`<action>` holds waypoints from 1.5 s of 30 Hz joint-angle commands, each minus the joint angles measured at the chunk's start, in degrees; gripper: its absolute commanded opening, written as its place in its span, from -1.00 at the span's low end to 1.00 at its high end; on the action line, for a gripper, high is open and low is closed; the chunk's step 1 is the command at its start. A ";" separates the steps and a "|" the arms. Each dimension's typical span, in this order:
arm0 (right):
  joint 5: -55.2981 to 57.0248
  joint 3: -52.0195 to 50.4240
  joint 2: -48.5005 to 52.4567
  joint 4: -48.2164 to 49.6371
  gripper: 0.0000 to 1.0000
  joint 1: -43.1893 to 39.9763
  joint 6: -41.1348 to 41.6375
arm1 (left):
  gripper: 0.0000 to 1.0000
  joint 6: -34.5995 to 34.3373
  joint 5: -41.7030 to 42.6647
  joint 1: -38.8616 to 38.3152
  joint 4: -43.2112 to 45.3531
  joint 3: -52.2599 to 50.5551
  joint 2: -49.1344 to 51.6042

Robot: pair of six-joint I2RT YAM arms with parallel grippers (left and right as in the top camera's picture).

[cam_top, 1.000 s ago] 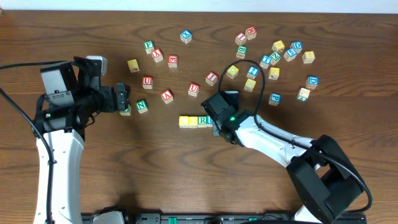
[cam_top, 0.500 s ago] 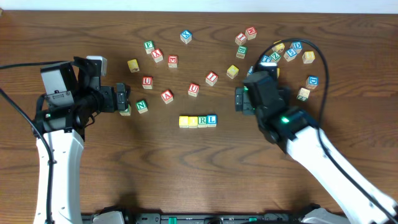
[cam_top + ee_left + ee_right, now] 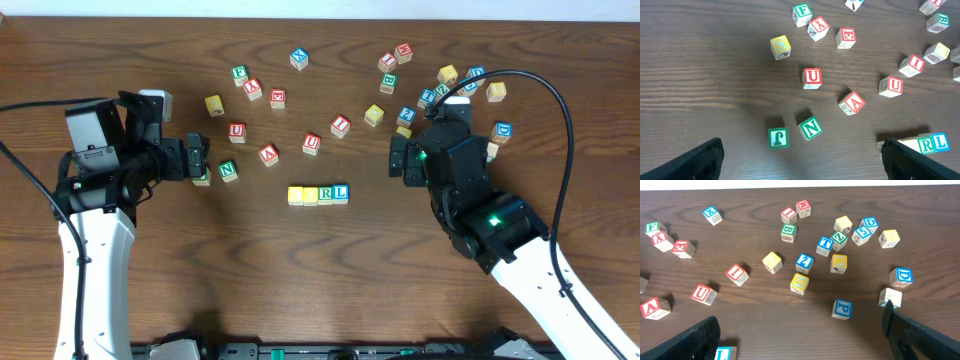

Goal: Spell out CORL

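Four cubes stand in a row mid-table: two yellow-faced cubes [image 3: 296, 195] [image 3: 311, 195], then the green R cube [image 3: 326, 193] and the blue L cube [image 3: 342, 192], all touching. My right gripper [image 3: 432, 148] hovers to the right of the row, open and empty. In its wrist view the L cube [image 3: 723, 354] shows at the bottom left by the right gripper [image 3: 800, 340]. My left gripper [image 3: 200, 160] stays open and empty well left of the row. Its wrist view shows the left gripper [image 3: 802, 165] with R [image 3: 926, 145] and L [image 3: 940, 142] at the right.
Loose cubes lie behind the row: green N [image 3: 228, 171], a green J [image 3: 778, 138] near the left fingers, red U [image 3: 237, 131], red A [image 3: 268, 155], red U [image 3: 312, 144], red I [image 3: 340, 126]. A dense cluster [image 3: 447, 75] sits at the back right; blue P [image 3: 842, 309] lies under the right gripper.
My right gripper has opened, left the L cube at the row's right end, and pulled away up and to the right. The left arm has not moved.
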 commanded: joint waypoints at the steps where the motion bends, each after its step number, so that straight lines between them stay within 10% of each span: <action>1: 0.98 0.98 -0.15 -0.09 0.99 -0.09 -0.85 | 0.98 0.57 -0.13 0.17 0.04 0.02 0.13; 30: 0.98 0.98 -0.15 -0.09 0.99 -0.09 -0.87 | 0.98 0.57 -0.13 0.11 -0.02 0.02 -1.51; 45: 1.01 0.98 -0.15 -0.09 0.98 -0.09 -0.85 | 0.97 0.59 -2.91 -4.26 -22.08 0.00 -31.58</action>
